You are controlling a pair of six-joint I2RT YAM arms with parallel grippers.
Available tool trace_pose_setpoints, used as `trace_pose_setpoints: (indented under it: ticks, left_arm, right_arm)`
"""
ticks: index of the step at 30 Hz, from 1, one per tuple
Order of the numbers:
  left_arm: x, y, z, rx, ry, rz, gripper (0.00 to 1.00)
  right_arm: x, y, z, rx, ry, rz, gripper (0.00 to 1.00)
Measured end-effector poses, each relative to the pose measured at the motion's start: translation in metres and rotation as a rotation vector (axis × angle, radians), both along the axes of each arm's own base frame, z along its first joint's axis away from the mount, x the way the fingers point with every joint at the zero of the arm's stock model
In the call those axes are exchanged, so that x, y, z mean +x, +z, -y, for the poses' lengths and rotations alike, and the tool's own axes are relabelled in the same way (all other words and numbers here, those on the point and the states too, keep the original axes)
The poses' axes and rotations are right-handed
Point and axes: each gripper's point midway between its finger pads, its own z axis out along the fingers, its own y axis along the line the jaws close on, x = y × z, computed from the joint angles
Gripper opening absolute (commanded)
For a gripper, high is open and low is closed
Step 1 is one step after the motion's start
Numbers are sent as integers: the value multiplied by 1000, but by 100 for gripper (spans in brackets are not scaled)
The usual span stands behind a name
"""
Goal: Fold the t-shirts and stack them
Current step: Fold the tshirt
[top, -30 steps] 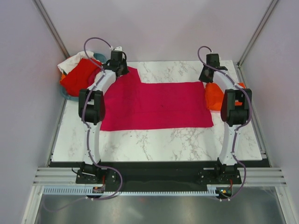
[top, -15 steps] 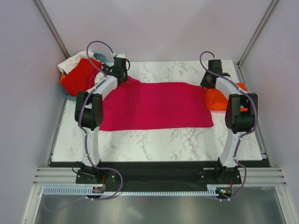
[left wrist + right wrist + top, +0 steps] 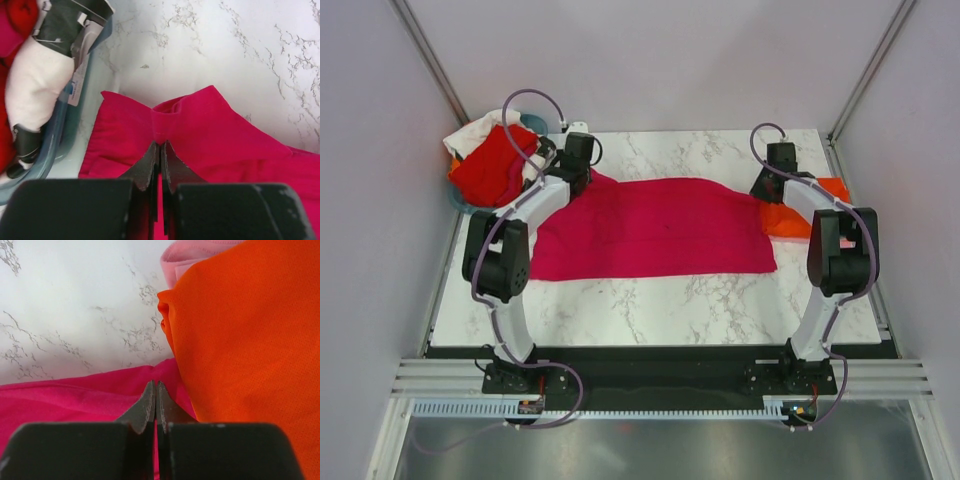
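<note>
Marble-patterned table (image 3: 650,300) fills the middle of a white-walled cell, and about a third of it is covered by the magenta t-shirt (image 3: 650,230), spread across the centre from 9 to 3 o'clock.

Compared with a second ago, its far edge is no longer a straight line. The squared-off flap that lay flat near 11 o'clock has drawn up into a peak, and the whole 12 o'clock hem now bows. Both arms have swung their elbows outward and brought their wrists a little toward 6 o'clock. This looks like the start of a fold, the far hem being lifted to carry over the body of the shirt. The near hem has not shifted.

At 10 o'clock, off the table corner, sits the teal basket (image 3: 465,205). It holds a red t-shirt (image 3: 490,165) heaped on top and a white t-shirt (image 3: 470,135) behind it toward 12, both crumpled and unfolded.

At 3 o'clock an orange t-shirt (image 3: 800,215) lies folded, touching the magenta hem, with a pale pink cloth (image 3: 190,255) showing under its far side.

Left gripper (image 3: 160,145) has its fingers pressed together on a puckered pinch of the magenta fabric. Right gripper (image 3: 154,385) is likewise closed on the magenta edge just beside the orange shirt.
</note>
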Motion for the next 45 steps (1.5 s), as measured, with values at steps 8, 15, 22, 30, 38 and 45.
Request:
trace_pose_setpoints:
  ticks: [8, 15, 22, 30, 38, 45]
  left_arm:
    - [-26, 15, 0, 86, 11, 17, 2]
    - [-46, 12, -2, 144, 28, 4, 2]
    - [-62, 2, -8, 172, 37, -26, 2]
    - [-78, 17, 0, 210, 42, 8, 2]
    - [-88, 22, -2, 267, 64, 11, 2]
    - [-101, 11, -9, 307, 70, -27, 2]
  right_arm:
    - [-4, 6, 4, 6, -39, 37, 0]
    - [-11, 14, 10, -3, -60, 67, 0]
    - [-19, 10, 12, 1, -82, 72, 0]
    - [-26, 10, 11, 18, -100, 92, 0]
    - [-29, 12, 12, 25, -109, 104, 0]
    - [-38, 21, 12, 31, -115, 127, 0]
